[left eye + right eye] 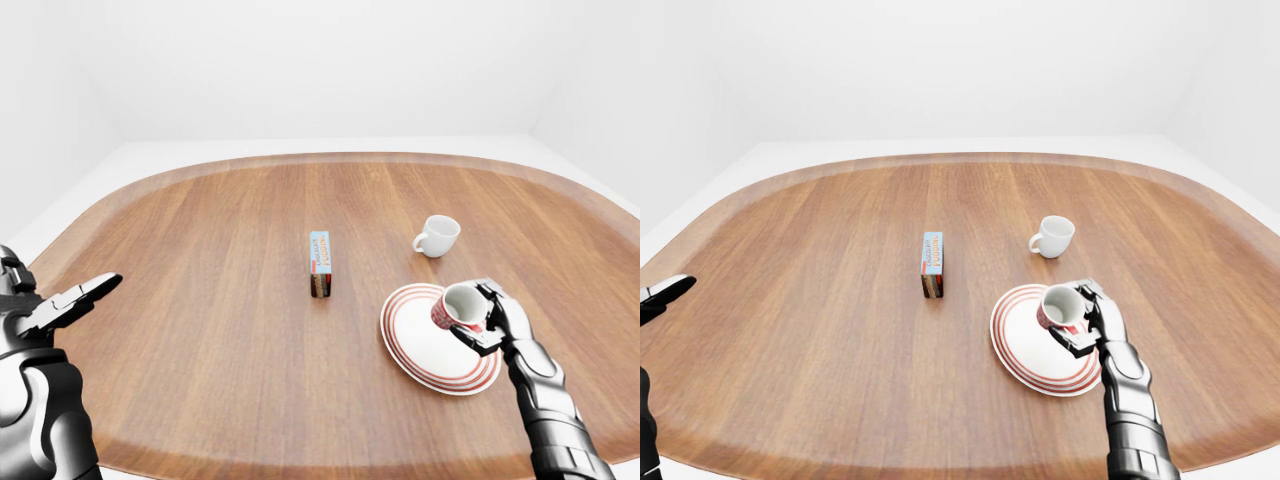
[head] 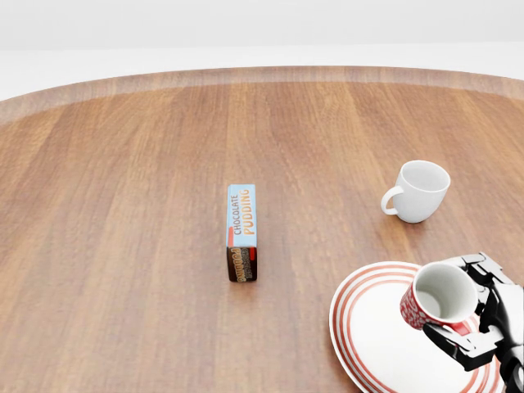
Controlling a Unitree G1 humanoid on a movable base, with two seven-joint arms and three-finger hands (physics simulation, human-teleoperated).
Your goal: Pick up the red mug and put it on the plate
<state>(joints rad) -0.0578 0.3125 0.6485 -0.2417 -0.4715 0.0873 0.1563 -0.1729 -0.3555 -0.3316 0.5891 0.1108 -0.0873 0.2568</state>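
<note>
Gripping the red mug (image 2: 436,296), the right hand (image 2: 483,321) holds it tilted, mouth turned toward the camera, over the right part of the red-ringed plate (image 2: 372,327); whether its base touches the plate cannot be told. Fingers wrap the mug's right side, presumably to leave its underside free for setting down. The forearm rises from the near right edge of the bench (image 1: 200,300). The left hand (image 1: 70,300) hovers open at the near left, fingers extended, holding nothing. A white mug (image 2: 419,191) stands beyond the plate, a chocolate pudding box (image 2: 242,232) well left, both apart from the work.
</note>
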